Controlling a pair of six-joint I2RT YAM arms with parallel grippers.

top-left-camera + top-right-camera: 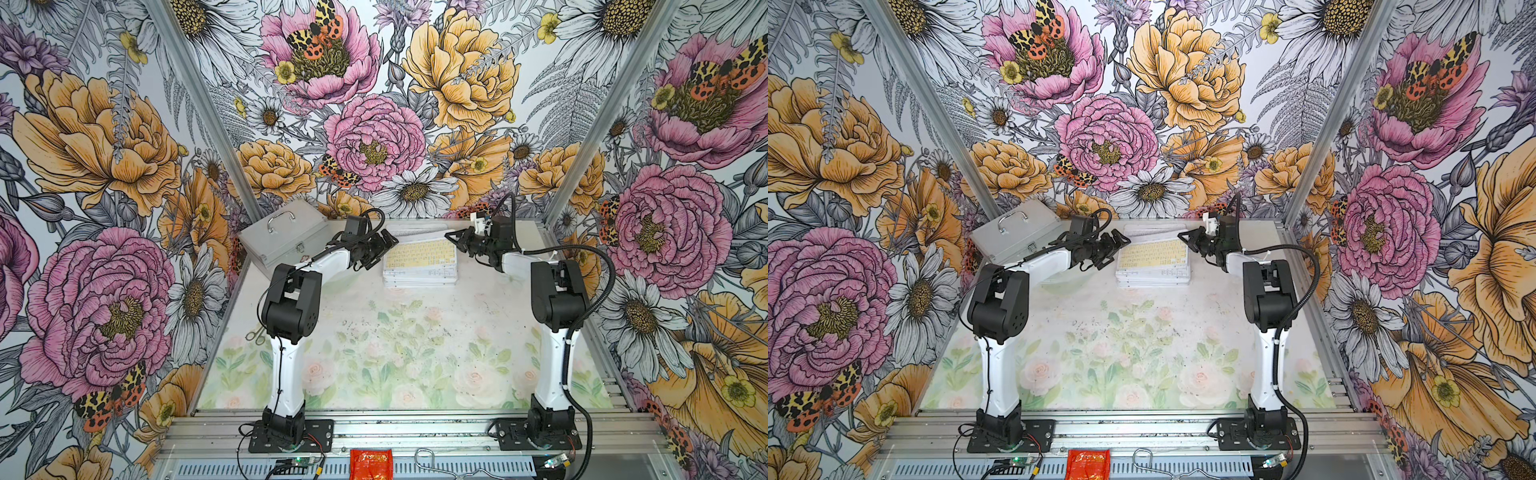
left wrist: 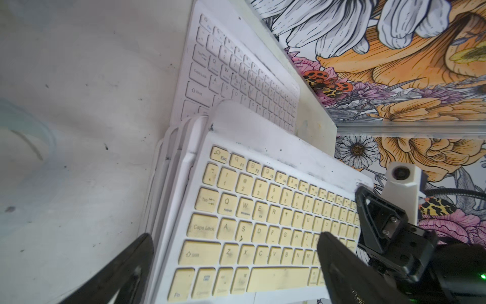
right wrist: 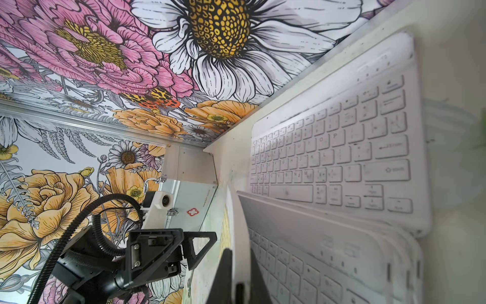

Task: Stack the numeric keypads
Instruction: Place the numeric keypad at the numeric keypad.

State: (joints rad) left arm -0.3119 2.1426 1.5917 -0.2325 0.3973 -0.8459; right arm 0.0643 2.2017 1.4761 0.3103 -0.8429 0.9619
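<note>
Keypad with yellow keys [image 1: 419, 253]: right fingers [image 3: 224, 279] pinch its edge, left fingers [image 2: 342, 268] spread opposite.

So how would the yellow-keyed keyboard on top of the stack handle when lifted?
Likely stiff: the yellow-keyed keyboard looks flat though the right end effector pinches only one edge. Probably light, being so thin. Its smooth frame could slide over the stack.

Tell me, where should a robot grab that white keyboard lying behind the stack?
Probably one short end, pinched top and bottom, coming in from the side. The white keyboard lies flat and thin; the stack crowds its near long edge, and the back wall its far one.
</note>
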